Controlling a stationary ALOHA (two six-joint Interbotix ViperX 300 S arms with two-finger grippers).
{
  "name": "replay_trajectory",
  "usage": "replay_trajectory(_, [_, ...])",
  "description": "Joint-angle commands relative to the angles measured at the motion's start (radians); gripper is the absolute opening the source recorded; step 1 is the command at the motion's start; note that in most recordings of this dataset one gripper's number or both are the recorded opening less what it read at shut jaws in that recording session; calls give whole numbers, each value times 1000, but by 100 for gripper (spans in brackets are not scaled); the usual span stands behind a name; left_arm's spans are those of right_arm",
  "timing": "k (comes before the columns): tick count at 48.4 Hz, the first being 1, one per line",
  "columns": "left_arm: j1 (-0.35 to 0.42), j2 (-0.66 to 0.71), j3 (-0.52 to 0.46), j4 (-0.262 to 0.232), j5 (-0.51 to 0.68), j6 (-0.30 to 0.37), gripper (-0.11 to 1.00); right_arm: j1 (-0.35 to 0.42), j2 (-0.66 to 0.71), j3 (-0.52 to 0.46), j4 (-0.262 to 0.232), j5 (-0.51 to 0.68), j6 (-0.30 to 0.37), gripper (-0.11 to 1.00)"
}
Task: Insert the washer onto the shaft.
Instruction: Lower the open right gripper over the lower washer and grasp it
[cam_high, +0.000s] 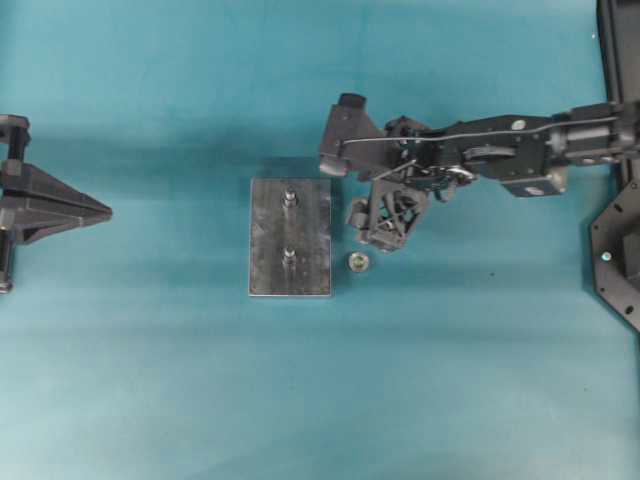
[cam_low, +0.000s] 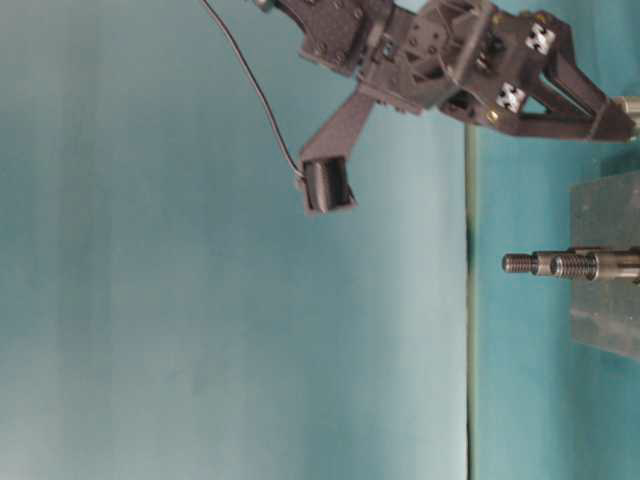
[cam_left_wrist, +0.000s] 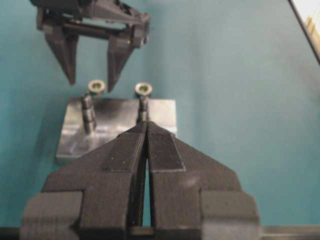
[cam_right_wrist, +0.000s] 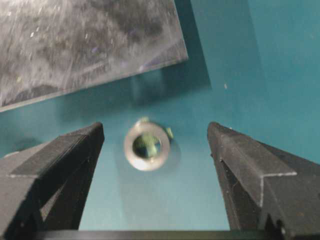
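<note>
Washer (cam_right_wrist: 146, 145): small silver ring, flat on teal table (cam_right_wrist: 240, 60).

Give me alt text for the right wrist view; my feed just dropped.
The right gripper is open, its two dark fingers flanking a small metal washer lying flat on the teal table, not touching it. Beyond it, the corner of the metal base plate takes up the upper left.

Washer (cam_high: 358, 262) on table (cam_high: 480, 380) just right of plate (cam_high: 268, 235); two shafts (cam_high: 289, 198) on plate.
</note>
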Motion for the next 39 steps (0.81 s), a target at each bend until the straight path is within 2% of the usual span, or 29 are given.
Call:
replay_trajectory(1, [2,-3,-9,3,-8,-2,0,8,-8,-25,-2,12,5,86])
replay_trajectory(11, [2,-9,-3,3,-8,-2,0,8,14,-41,-2,77,5,84])
replay_trajectory(15, [2,-9,-2,3,-8,-2,0,9,14,-49,-2,92,5,79])
replay_trajectory(19, [2,-9,0,2,-8,-2,0,11,14,-57,0,94,5,67])
replay_trajectory(23, [2,-9,2,3,-9,-2,0,14,15,-61,-2,97,5,45])
replay_trajectory(26, [2,-9,3,2,-8,-3,0,17,15,-66,-2,106,5,33])
replay_trajectory(39, [2,-9,3,2,-9,-3,0,28,6,-115,-2,190,6,32])
